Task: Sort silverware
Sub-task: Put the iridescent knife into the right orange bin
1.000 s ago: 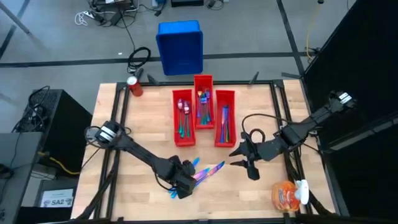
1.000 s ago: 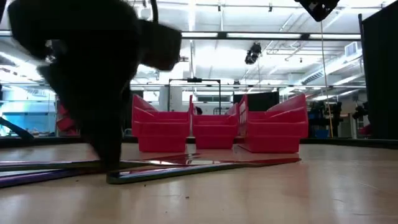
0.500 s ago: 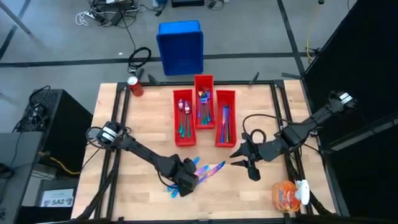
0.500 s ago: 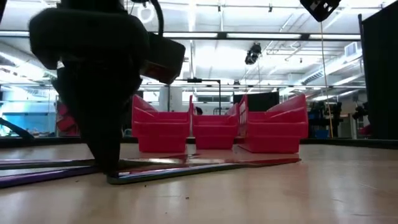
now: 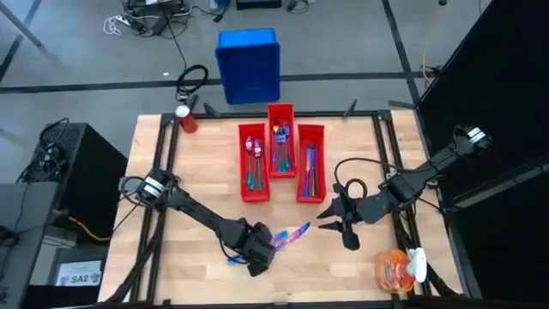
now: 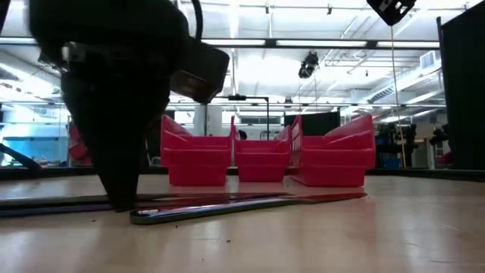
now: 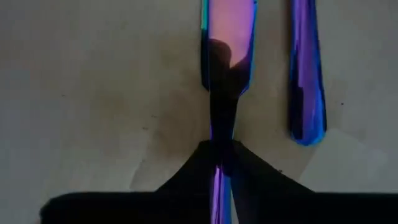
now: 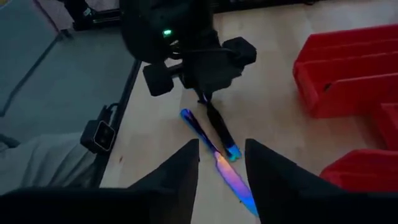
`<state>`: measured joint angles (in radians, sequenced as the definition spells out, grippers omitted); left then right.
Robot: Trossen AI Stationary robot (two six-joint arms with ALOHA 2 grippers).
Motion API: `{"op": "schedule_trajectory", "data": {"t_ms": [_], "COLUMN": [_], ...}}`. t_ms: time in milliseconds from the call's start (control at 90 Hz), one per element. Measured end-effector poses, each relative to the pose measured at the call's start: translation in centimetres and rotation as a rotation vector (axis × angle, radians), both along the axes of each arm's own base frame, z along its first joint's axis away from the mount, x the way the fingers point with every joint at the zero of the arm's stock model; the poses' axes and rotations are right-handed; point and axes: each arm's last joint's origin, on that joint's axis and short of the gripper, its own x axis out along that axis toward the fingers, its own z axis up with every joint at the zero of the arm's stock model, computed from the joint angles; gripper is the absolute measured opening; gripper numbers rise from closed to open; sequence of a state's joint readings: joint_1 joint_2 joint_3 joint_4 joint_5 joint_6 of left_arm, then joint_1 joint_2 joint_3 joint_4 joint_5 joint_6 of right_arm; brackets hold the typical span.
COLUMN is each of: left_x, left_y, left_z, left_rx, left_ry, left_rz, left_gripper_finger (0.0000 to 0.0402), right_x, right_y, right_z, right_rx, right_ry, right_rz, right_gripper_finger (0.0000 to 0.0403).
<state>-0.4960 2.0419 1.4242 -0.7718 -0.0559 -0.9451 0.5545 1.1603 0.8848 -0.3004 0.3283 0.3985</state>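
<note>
Most silverware already lies in your three red bins point(image 5: 280, 159). Near them, the left end effector point(image 5: 260, 256) pinches a knife point(image 7: 227, 37) against the bench point(image 5: 202, 172); one neighbouring piece point(image 7: 307, 74) remains. Right end effector point(image 5: 330, 216) waits, fingers spread.

— Where are you looking from in each view?

— The high view puts you above, facing down at an angle, far enough to take in the whole table point(image 5: 206, 163) and floor around it. The low view sits you at table-top height, facing level across the wood toward the red bins point(image 6: 261, 159) and the room behind. The left wrist view is pressed very close to the tabletop. The right wrist view stands farther back, looking across the table.

— What do they share?

— You see the left gripper point(image 5: 257, 256) at the loose silverware point(image 5: 290, 234) from above, level, and in the right wrist view.
</note>
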Motion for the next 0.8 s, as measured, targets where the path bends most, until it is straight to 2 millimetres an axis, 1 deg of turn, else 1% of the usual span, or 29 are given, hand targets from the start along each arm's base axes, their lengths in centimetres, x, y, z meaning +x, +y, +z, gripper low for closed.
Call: {"op": "schedule_trajectory", "data": {"t_ms": [100,167,233,367,500,589,678,733,800], "left_x": [-0.1,0.0,-0.3,-1.3,-2.5,-3.1,-3.2,-3.2,-3.0], "left_y": [-0.8,-1.6,-2.1,-3.1,-3.9,-4.5,-4.9,-4.9,-4.9], "left_z": [2.0,4.4,6.2,7.9,10.5,10.7,10.7,10.8,9.9], "left_rx": [0.067,0.085,0.12,0.214,0.331,0.39,0.448,0.46,0.457], "left_ry": [-0.056,-0.153,-0.231,-0.335,-0.505,-0.545,-0.596,-0.645,-0.673], "left_rz": [-0.022,-0.028,-0.028,-0.03,-0.023,-0.053,-0.06,-0.054,-0.064], "left_gripper_finger": [0.0017,0.0015,0.0015,0.0015,0.0015,0.0015,0.0015,0.0015,0.0015], "right_x": [0.0,-0.1,-0.1,-0.2,-0.2,-0.3,-0.1,0.0,0.3], "right_y": [0.0,0.1,0.2,0.3,0.4,0.7,1.3,1.7,2.2], "right_z": [0.0,0.0,0.0,0.0,0.0,0.1,0.1,-0.4,-1.2], "right_rx": [0.0,0.001,0.001,0.003,0.003,-0.008,0.0,-0.002,0.006], "right_ry": [0.0,0.001,0.001,0.001,0.001,-0.014,-0.068,-0.101,-0.144], "right_rz": [0.001,0.006,0.01,0.018,0.026,0.046,0.076,0.095,0.112], "right_gripper_finger": [0.0114,0.0114,0.011,0.0104,0.0103,0.0108,0.0116,0.0122,0.013]}}
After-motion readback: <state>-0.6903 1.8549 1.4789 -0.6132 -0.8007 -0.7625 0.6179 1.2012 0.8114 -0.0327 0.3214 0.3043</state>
